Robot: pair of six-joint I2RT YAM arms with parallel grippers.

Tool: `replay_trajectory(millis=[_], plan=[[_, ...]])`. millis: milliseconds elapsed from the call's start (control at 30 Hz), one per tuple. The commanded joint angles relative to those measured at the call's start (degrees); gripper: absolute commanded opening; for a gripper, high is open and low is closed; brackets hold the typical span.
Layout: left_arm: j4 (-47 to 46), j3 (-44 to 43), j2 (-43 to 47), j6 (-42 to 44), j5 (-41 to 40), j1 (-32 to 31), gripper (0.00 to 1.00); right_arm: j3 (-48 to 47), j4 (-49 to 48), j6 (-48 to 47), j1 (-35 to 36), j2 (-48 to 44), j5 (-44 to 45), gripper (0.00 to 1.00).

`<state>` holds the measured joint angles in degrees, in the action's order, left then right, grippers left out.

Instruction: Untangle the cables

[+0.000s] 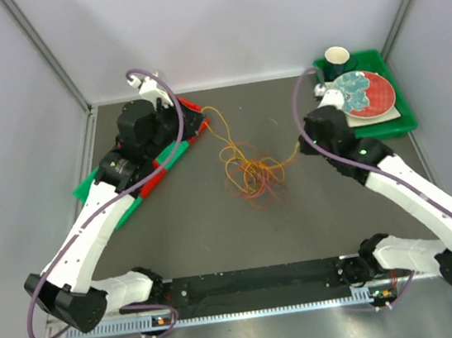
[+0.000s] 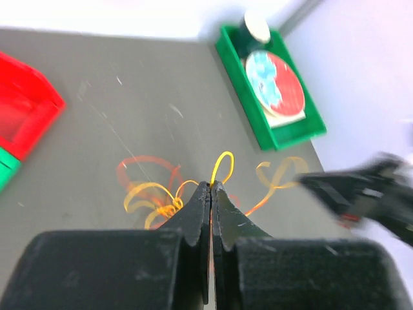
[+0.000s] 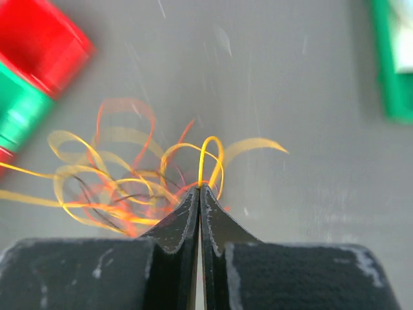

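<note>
Grey tabletop point(image 1: 217, 228) bears tangled cables point(image 1: 252, 174); left claw point(image 2: 211, 185) and right claw point(image 3: 199, 187) each pinch a yellow strand.

The cables point(image 3: 129, 206) tangle together, single strands still distinguishable.

Top view looks down from the near side – wrist views sit low, close, apparently facing the same way; all share the cables point(image 1: 252, 175)

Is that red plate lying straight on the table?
No, the plate sits inside the green tray, beside a cup.
</note>
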<state>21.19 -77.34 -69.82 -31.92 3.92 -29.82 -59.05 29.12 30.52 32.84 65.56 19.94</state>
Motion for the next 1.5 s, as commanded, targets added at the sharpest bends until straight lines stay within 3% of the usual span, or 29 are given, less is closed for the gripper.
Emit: replay_trajectory(millis=[0,133,233,333,400,467,600,767,1067,1233,1367,1467], plan=[[-0.2,-2.9,0.6,2.6,-3.4,3.4,0.0,-4.3,2.0,-3.3,-0.2,-6.0,5.7,0.0],[-0.8,-0.5,1.3,0.6,-1.6,13.2,0.0,1.5,2.2,-2.8,-2.6,-5.4,5.9,0.0],[-1.4,1.7,1.1,-1.2,1.3,17.1,0.0,7.4,0.6,-1.1,-5.0,-3.4,2.8,0.0],[-5.4,4.6,-0.3,-3.1,9.1,17.4,0.0,7.8,2.2,0.8,-5.6,0.1,-0.5,0.42],[-8.1,7.4,-1.3,-6.0,16.2,17.3,0.0,6.6,1.9,0.8,-5.3,0.5,-3.0,0.55],[-9.8,9.0,-1.4,-7.3,17.7,17.0,0.0,6.1,-1.3,0.2,-3.2,-0.3,-5.3,0.66],[-9.7,9.5,-0.1,-6.8,17.8,16.7,0.0,1.8,-4.5,0.1,1.5,3.2,-7.0,0.68],[-8.2,8.5,1.3,-6.3,18.1,16.6,0.0,-5.0,-7.1,0.8,7.2,17.2,-7.8,0.62],[-5.9,8.1,2.5,-5.3,17.8,16.6,0.0,-17.2,-6.4,0.2,7.4,29.5,-8.2,0.49],[-4.9,8.3,3.0,-5.2,17.3,16.6,0.0,-23.0,-5.7,-1.8,7.4,35.2,-7.1,0.49],[-4.0,7.7,3.4,-4.8,16.9,16.6,0.0,-26.5,-4.6,-4.4,7.4,38.3,-5.5,0.62],[-3.1,7.3,3.5,-4.6,16.6,16.6,0.0,-28.7,-4.3,-6.7,7.4,40.7,-6.1,0.65]])
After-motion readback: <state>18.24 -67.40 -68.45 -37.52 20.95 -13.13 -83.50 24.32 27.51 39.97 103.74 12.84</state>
